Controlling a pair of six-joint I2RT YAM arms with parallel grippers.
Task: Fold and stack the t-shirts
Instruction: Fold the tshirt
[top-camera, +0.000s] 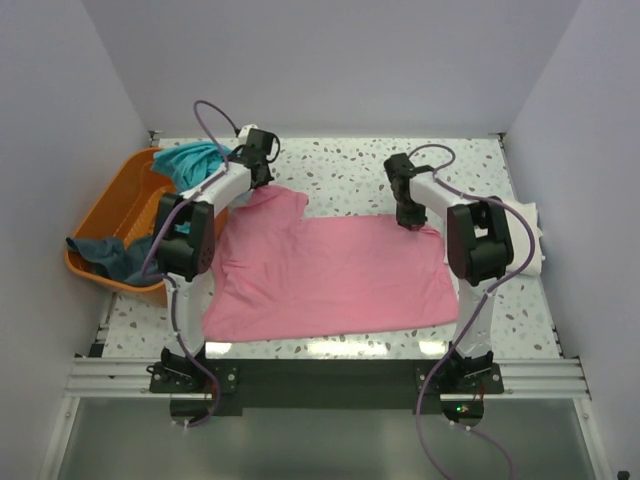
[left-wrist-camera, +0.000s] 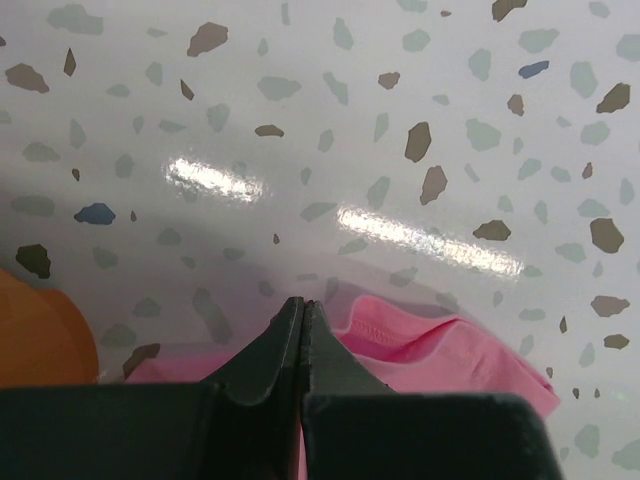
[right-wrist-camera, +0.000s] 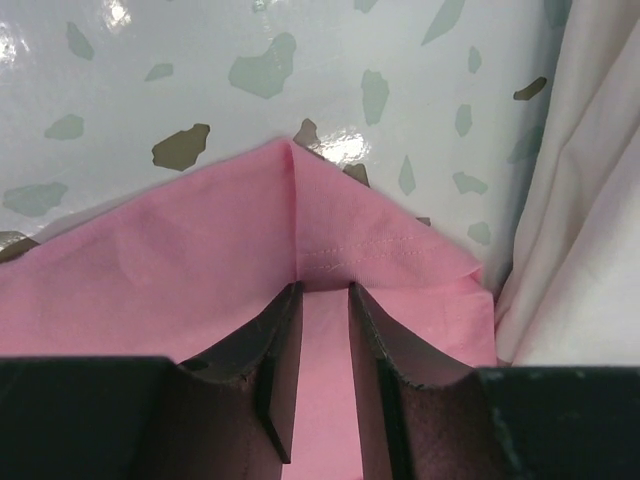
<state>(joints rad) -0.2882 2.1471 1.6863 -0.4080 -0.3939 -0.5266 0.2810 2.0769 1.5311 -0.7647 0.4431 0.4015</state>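
The pink t-shirt (top-camera: 330, 275) lies spread flat across the middle of the table. My left gripper (top-camera: 263, 172) is at its far left corner. In the left wrist view the jaws (left-wrist-camera: 302, 305) are pressed together with a sliver of pink cloth (left-wrist-camera: 440, 350) between them. My right gripper (top-camera: 408, 222) is at the shirt's far right corner. Its jaws (right-wrist-camera: 323, 290) stand a narrow gap apart, filled with pink cloth (right-wrist-camera: 180, 260), and a crease runs up from them. The cream-white t-shirt (top-camera: 530, 215) lies at the right, also seen in the right wrist view (right-wrist-camera: 590, 200).
The orange basket (top-camera: 110, 205) stands at the far left, with the teal t-shirt (top-camera: 195, 155) at its far end and the dark slate-blue t-shirt (top-camera: 105, 255) draped over its near rim. White walls close in the table on three sides.
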